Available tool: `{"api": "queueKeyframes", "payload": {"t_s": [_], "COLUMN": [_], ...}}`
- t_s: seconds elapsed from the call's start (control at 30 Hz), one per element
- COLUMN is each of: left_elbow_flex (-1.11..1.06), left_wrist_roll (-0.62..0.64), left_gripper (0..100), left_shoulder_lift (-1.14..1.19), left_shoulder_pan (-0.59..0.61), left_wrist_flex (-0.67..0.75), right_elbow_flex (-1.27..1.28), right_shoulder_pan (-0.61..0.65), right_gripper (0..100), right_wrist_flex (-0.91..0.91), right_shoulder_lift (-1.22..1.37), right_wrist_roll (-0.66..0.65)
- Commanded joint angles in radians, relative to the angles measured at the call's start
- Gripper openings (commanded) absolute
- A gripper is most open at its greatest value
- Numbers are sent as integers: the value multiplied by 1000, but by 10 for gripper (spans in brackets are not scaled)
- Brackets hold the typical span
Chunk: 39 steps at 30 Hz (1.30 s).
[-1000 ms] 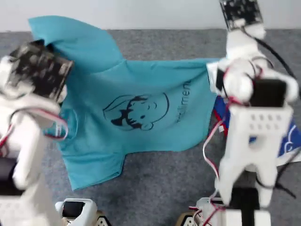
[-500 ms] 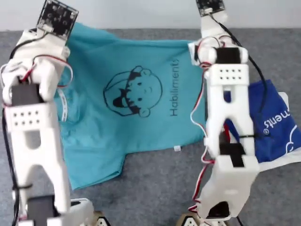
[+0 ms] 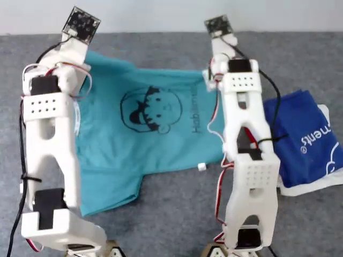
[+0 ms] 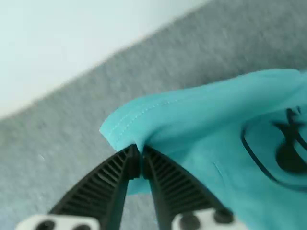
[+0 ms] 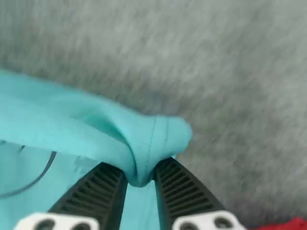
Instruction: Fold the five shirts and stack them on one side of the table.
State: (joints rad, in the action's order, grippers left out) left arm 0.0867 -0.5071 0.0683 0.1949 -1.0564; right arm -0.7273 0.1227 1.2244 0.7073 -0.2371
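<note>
Landmark: the printed face on the teal shirt.

- Nearest the bases: a sleeve and one edge of the teal shirt lie flat on the grey table, on the near side of the face. Bare carpet lies nearer again, between the two arm bases.
- Level with the face, on the right arm's side: the folded blue shirt, with a strip of white cloth showing under it. The right arm hides the gap to the teal shirt, so I can't tell if they touch.
- Beyond the face: both arms are stretched out to the shirt's far edge.
  - left gripper: clamped on the far corner on its own side, fabric bunched between the jaws.
  - right gripper: clamped on a fold of the far edge on its side.
- Key relation: the held edge runs side to side between the grippers and looks fairly taut. The rest of the shirt trails back past the face toward the bases.
- My read is that a fold brings this edge toward the bases, with the crease parallel to the held edge.
- Farther than the held edge: a narrow band of bare table, then the white wall. There's little room that way.
- Risk: the right side could snag the blue shirt.
</note>
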Motion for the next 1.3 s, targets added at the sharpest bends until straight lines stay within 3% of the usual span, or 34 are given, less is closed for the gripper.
{"api": "queueKeyframes", "payload": {"t_s": [0.0, 0.2, 0.4, 0.6, 0.97, 1.27], "left_elbow_flex": [45, 41, 39, -41, -222, -294], "left_wrist_roll": [9, 5, 5, 3, 3, 3], "left_gripper": [12, 12, 12, 12, 12, 12], "left_shoulder_lift": [-51, -143, -201, -227, -292, -295], "left_shoulder_pan": [6, 8, 9, 9, 11, 14], "left_wrist_flex": [-183, -516, -660, -667, -667, -667], "right_elbow_flex": [-46, -46, -46, -17, 331, 436], "right_shoulder_pan": [24, 41, 31, 24, 22, 28], "right_gripper": [9, 9, 9, 9, 9, 9], "right_wrist_flex": [162, 380, 524, 572, 568, 555], "right_shoulder_lift": [-47, -104, -154, -219, -377, -392], "right_wrist_roll": [9, 28, 40, 40, 63, 61]}}
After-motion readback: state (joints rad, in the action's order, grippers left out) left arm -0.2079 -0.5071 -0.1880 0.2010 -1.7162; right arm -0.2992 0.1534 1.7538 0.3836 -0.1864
